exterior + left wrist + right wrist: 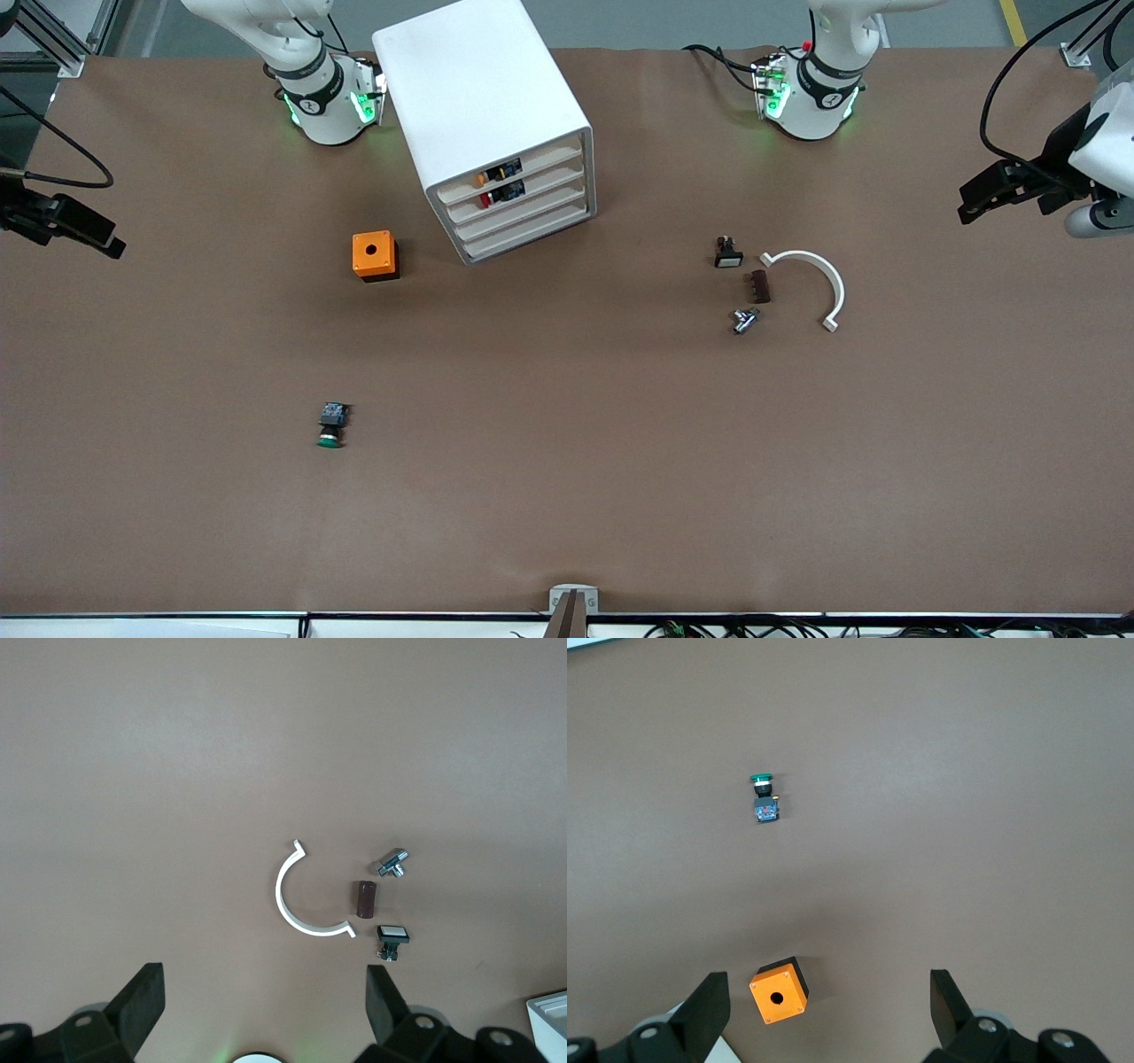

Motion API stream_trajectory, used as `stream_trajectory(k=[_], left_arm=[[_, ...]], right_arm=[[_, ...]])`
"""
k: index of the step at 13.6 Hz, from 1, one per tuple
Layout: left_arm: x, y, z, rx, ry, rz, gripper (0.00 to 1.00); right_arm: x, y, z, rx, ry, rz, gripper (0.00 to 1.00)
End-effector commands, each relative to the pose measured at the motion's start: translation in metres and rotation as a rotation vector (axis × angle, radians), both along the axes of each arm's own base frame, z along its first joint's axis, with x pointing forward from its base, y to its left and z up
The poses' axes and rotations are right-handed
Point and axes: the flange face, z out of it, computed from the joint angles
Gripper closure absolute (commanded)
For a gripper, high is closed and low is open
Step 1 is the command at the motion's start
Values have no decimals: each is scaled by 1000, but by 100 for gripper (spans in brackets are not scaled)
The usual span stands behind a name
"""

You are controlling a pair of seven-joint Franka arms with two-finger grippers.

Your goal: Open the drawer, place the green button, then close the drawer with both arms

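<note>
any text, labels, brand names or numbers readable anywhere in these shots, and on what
None can be read.
Round dark emblem on each white arm base: a light mark, too small to read.
Small grey bracket at the table's edge nearest the front camera: two tiny marks, illegible.
White boxy four-drawer cabinet, orange box with a round hole, green-capped push button: no visible lettering.

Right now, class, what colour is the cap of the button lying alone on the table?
Green; the button shows it best in the front view.
</note>
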Motion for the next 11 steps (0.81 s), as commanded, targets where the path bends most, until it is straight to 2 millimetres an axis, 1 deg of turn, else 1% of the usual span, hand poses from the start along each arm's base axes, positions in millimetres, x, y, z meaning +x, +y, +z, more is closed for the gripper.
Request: stream_trajectory(k=[1, 3, 4, 6, 7, 9, 10, 11], left_arm=[[2, 1, 3, 0, -3, 9, 0], [2, -2, 4, 0, -4, 2, 0], [5, -3, 0, -1, 3, 0, 0], [20, -3, -5, -8, 10, -9, 0], [27, -6, -15, -10, 26, -8, 0], [40, -7, -43, -17, 76, -12, 0], [43, -11, -51, -22, 87, -12, 0], [51, -12, -65, -27, 104, -11, 0]], right_arm=[[-6, 0, 4, -12, -4, 16, 0], [-6, 0, 5, -14, -12, 16, 0], [-6, 1, 5, -14, -12, 17, 0], [-6, 0, 5, -14, -7, 16, 0], [-6, -1, 5, -14, -6, 14, 3], [-7, 0, 4, -13, 0, 16, 8], [-7, 0, 3, -11, 5, 14, 6], [-6, 0, 3, -8, 4, 14, 0]])
